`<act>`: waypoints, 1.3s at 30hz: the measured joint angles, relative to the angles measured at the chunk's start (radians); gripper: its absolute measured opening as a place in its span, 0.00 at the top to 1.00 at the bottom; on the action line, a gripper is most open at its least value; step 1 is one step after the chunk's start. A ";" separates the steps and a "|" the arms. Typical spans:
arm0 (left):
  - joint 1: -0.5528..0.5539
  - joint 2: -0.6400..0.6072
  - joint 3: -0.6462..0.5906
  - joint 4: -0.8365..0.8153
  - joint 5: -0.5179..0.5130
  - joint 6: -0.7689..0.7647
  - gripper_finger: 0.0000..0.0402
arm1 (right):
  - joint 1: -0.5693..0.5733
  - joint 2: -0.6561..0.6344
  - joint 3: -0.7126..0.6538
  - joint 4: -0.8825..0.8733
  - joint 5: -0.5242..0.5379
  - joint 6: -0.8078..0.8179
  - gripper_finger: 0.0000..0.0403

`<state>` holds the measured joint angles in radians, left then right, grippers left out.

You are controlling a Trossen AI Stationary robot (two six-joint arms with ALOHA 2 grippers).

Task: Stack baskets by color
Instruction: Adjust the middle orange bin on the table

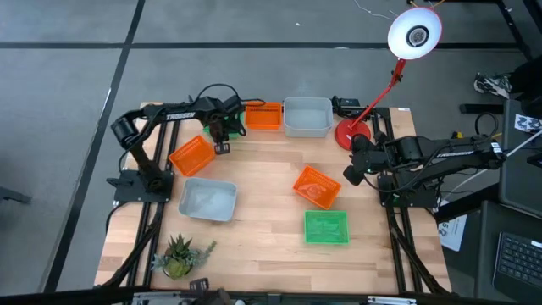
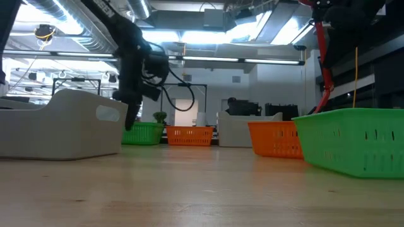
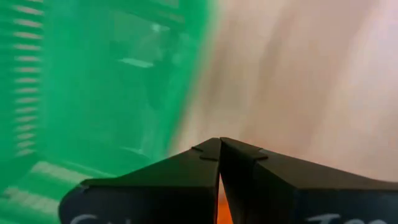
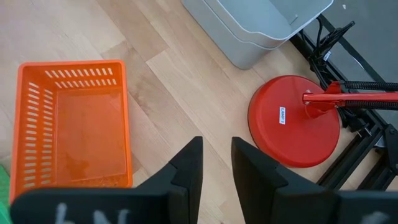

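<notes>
Several baskets stand on the wooden table. Along the far edge are a green one, an orange one and a grey one. Nearer lie an orange, a grey, another orange and a green. My left gripper points down, shut and empty, beside the far green basket. My right gripper hovers open at the right, above bare table beside the orange basket.
A red lamp base with its slanting stem stands at the far right, next to the grey basket. A small potted plant sits at the near left corner. Bare wood shows in the table's middle.
</notes>
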<state>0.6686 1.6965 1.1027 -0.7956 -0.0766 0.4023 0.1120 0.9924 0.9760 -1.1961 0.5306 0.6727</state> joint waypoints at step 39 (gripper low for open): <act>-0.179 -0.010 -0.098 -0.214 -0.143 -0.343 1.00 | 0.000 0.000 0.000 0.000 -0.001 0.000 0.79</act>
<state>0.4891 1.6867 1.0050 -1.0092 -0.2201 0.0596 0.1120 0.9928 0.9760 -1.1965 0.5301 0.6730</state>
